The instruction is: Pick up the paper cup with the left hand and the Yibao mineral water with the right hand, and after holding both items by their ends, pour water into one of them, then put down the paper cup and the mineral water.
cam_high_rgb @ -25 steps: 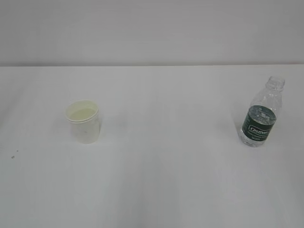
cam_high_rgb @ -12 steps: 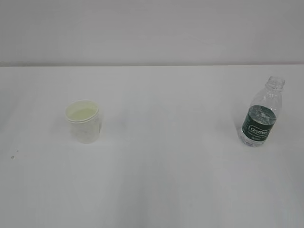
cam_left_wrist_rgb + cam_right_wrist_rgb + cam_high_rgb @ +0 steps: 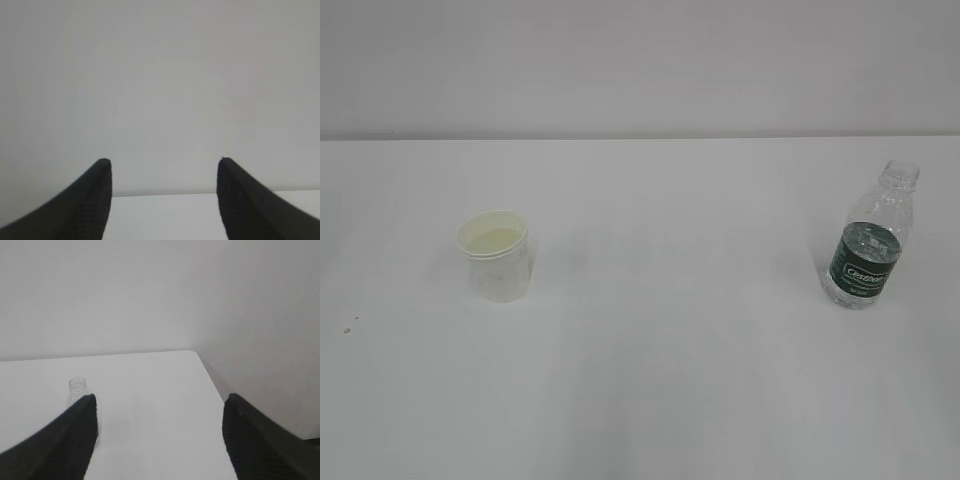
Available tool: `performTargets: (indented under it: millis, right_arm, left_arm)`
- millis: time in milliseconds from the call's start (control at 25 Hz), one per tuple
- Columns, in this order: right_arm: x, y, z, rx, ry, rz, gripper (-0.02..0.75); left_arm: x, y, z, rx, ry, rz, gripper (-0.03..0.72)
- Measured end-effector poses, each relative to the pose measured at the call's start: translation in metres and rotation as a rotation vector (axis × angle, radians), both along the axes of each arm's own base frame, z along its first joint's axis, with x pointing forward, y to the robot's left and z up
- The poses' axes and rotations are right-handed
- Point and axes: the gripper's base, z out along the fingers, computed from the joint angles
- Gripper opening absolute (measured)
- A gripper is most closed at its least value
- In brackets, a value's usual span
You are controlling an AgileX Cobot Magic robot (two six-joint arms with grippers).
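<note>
Plain white table point(image 3: 660, 380), matte top, runs back to a pale wall. Only two things sit on it, well apart from each other. On the left there's a small white paper cup point(image 3: 497, 256), standing upright, mouth open, cream-colored inside. Over on the right, close to the edge of the shot, is a little clear water bottle point(image 3: 868, 245) with a dark green label, also upright, no cap on the neck. The bottle is taller than the cup. There's a tiny dark speck point(image 3: 347, 329) on the tabletop near the left edge, can't tell what it is.
</note>
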Motion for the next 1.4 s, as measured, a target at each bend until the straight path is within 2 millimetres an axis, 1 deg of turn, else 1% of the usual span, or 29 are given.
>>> performTargets:
  millis: [160, 320, 480, 640, 1080, 1200, 1400]
  right_arm:
    - [0.0, 0.0, 0.0, 0.0, 0.0, 0.0, 0.59]
    - [0.0, -0.001, 0.0, -0.006, 0.0, -0.006, 0.59]
    - [-0.001, -0.007, 0.001, -0.063, 0.003, -0.063, 0.589]
    - [-0.002, -0.009, 0.002, -0.09, 0.005, -0.091, 0.589]
    - [-0.002, -0.008, 0.001, -0.075, 0.004, -0.076, 0.59]
    - [-0.001, -0.007, 0.001, -0.063, 0.003, -0.063, 0.59]
    - [-0.001, -0.002, -0.001, -0.011, 0.017, -0.025, 0.589]
  left_arm:
    - [-0.01, -0.001, 0.001, -0.018, -0.007, -0.012, 0.467]
    - [-0.013, -0.001, -0.002, -0.017, 0.019, -0.012, 0.467]
    - [-0.014, -0.001, -0.004, -0.025, 0.046, -0.018, 0.467]
    - [-0.021, -0.001, -0.004, -0.026, 0.041, -0.019, 0.467]
    - [-0.033, 0.0, -0.004, -0.026, 0.042, -0.019, 0.467]
    - [-0.04, 0.0, -0.006, -0.025, 0.052, -0.019, 0.467]
    - [-0.058, 0.0, -0.007, -0.025, 0.037, -0.02, 0.467]
